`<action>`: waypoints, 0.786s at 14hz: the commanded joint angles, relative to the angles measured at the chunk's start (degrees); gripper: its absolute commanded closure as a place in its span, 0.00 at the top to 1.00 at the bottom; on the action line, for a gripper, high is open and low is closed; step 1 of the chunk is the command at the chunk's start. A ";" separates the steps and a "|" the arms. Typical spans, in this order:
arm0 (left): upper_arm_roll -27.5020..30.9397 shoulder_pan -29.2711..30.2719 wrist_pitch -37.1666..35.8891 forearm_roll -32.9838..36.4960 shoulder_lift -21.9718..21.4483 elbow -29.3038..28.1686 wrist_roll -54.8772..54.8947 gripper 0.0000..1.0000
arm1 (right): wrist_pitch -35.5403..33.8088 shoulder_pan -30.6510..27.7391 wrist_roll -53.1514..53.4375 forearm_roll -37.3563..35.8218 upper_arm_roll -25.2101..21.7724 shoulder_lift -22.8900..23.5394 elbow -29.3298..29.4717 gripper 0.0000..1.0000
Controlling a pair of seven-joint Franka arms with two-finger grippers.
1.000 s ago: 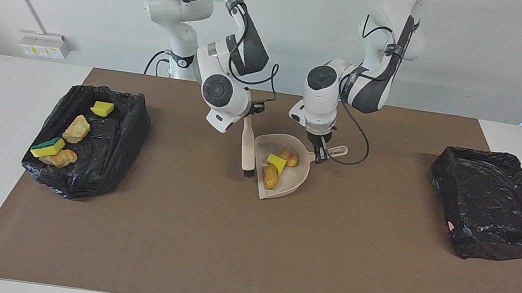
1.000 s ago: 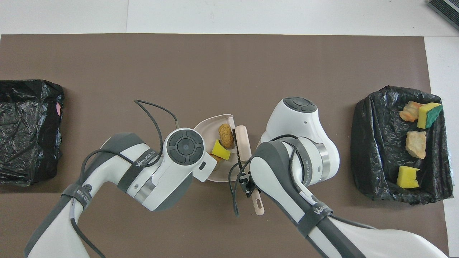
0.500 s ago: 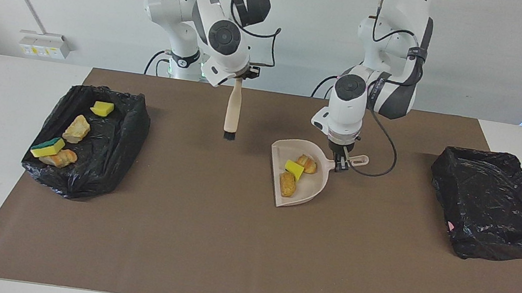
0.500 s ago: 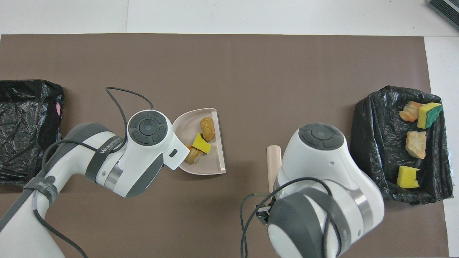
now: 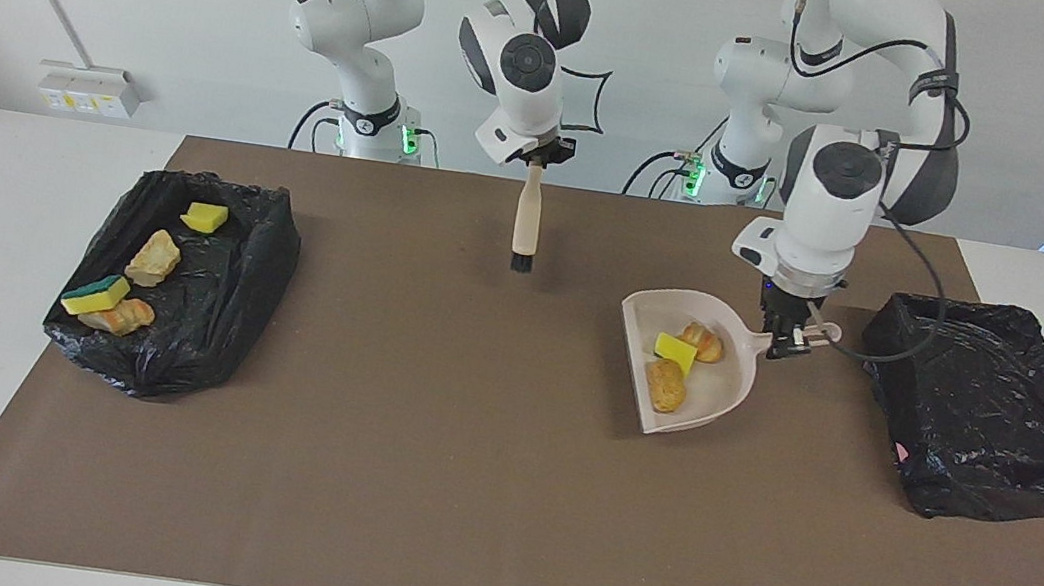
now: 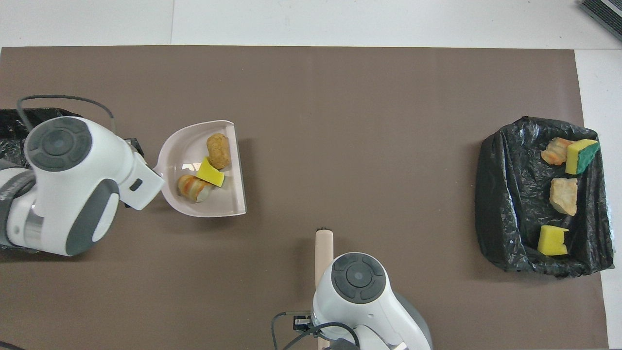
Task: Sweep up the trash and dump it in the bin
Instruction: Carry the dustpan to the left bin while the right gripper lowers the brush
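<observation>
Since your left pincer (image 5: 789,345) is clamped on the pale plastic dustpan's handle (image 5: 804,335), the empty black-lined bin (image 5: 991,405) sits just beside it, toward the left arm's end of the bench (image 5: 417,481). Three trash pieces (image 5: 680,359) ride in the dustpan; its mouth faces away from that bin. The right pincer (image 5: 536,162), clamped on the brush (image 5: 525,223), is drawing back toward its own base.

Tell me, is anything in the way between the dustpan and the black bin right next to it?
Nothing visible is. The dustpan, held by the left tool with three trash pieces in it, is beside the lined bin; only bare brown mat lies between them.
</observation>
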 commanded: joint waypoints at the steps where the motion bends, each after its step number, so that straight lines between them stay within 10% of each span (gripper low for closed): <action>1: -0.45 10.81 -0.39 0.28 -3.14 -0.08 2.15 0.00 | 5.40 2.41 0.35 1.13 -0.26 4.18 0.24 0.00; 11: -0.19 35.19 3.65 4.99 5.12 15.05 23.44 0.00 | 8.05 2.95 -4.05 0.96 -0.34 6.47 -1.96 0.10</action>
